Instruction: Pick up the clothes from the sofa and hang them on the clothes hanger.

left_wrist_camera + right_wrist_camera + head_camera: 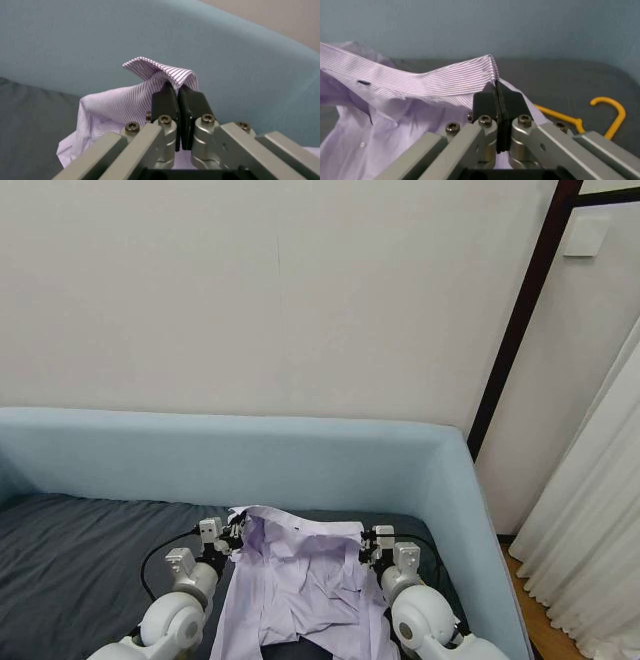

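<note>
Closest to my wrist cameras are the two grippers, each with its dark pads pressed together on a fold of the pale lilac pinstriped cotton shirt (pixel 300 580). The left gripper (pixel 178 90) pinches a peaked bit of the upper edge. The right gripper (pixel 495 90) is clamped on the collar end, where a small button shows.

In the head view the shirt sits at the lower middle of the frame. Its top edge is stretched between the left gripper (pixel 236 531) and the right gripper (pixel 366 542), and the body drapes down toward the bottom edge.

A yellow plastic hanger (pixel 570 119) lies on the dark grey seat cushion (pixel 80 550), near the right gripper, at the right of the right wrist frame. Behind runs the light blue upholstered sofa back (pixel 300 460), then the plain white wall (pixel 250 300), with a white curtain (pixel 590 560) at the lower right.

I judge the pick-up to be the step in hand: the grasp is made, but the hem looks to be resting low. Next, since both grippers are occupied, I would want the right one to let go of the shirt and go to the hanger while the left keeps hold, then a plan for getting the hanger inside the shoulders.
</note>
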